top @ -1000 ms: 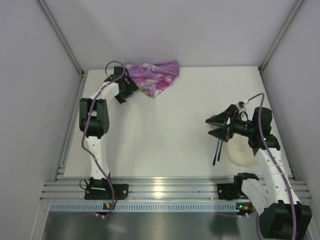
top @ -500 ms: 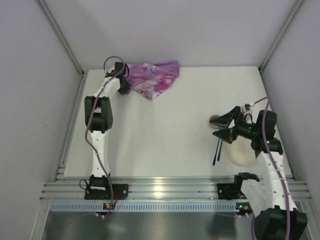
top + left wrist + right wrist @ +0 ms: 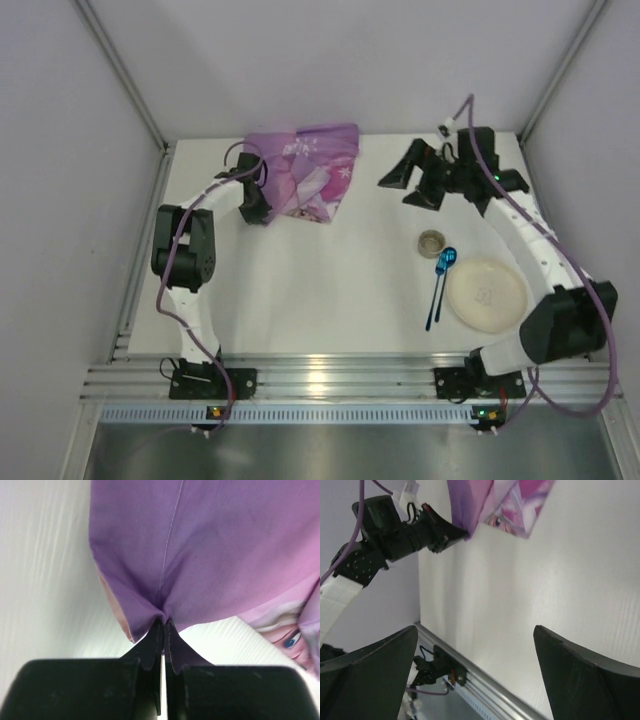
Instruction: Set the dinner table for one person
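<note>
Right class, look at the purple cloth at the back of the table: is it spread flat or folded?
Folded, not flat: the purple cloth lies doubled over in overlapping layers, and the left tool is shut on its edge.

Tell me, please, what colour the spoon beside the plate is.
The spoon is blue, seen best in the top external view.

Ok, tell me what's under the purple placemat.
Only the white dinner table shows around the purple placemat, whose edge the left fingers pinch. Anything beneath its bunched folds is covered and cannot be seen.
</note>
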Controlling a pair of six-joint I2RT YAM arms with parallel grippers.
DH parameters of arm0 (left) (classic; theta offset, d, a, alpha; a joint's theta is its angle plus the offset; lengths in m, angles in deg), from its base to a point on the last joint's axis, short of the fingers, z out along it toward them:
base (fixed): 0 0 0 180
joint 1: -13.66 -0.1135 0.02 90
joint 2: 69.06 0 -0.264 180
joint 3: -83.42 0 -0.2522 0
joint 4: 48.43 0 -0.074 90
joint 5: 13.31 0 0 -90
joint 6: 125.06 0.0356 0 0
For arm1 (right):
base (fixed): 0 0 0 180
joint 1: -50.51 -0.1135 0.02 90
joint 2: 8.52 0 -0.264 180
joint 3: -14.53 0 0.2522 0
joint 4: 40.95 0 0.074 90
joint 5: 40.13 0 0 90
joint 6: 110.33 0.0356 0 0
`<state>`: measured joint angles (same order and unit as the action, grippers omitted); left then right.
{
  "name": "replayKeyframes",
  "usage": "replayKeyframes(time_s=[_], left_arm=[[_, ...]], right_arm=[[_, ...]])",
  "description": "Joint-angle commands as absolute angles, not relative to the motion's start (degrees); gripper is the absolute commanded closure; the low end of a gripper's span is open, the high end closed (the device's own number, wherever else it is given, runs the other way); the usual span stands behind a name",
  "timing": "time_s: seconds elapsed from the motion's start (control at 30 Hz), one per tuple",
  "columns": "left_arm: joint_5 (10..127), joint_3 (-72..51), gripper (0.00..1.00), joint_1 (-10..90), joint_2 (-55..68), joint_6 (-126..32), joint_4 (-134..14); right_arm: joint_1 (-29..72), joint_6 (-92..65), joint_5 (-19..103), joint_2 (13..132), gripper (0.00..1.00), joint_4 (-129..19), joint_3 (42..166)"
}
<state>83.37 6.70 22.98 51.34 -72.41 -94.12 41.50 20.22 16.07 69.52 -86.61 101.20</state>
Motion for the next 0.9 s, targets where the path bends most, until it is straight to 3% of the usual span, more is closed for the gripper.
replayKeyframes(time_s=[0.0, 0.37, 0.5, 0.87], left_arm=[[83.2, -2.6, 1.00, 22.9, 41.5, -68.4, -96.6], [79.2, -27.1, 1.00, 23.9, 18.0, -68.4, -98.2], [77.3, -31.0, 1.00, 24.1, 15.6, -69.3, -98.4], [77.8, -33.9, 1.00, 24.6, 12.9, -70.2, -100.5]], right_arm=[[32.6, 12.7, 26.9, 81.0, 0.00, -93.6, 112.1], [21.7, 9.3, 27.5, 111.6, 0.02, -94.5, 138.2], [20.3, 11.4, 23.7, 118.2, 0.05, -92.2, 136.8], [19.6, 13.9, 21.2, 120.7, 0.16, -84.2, 129.7]])
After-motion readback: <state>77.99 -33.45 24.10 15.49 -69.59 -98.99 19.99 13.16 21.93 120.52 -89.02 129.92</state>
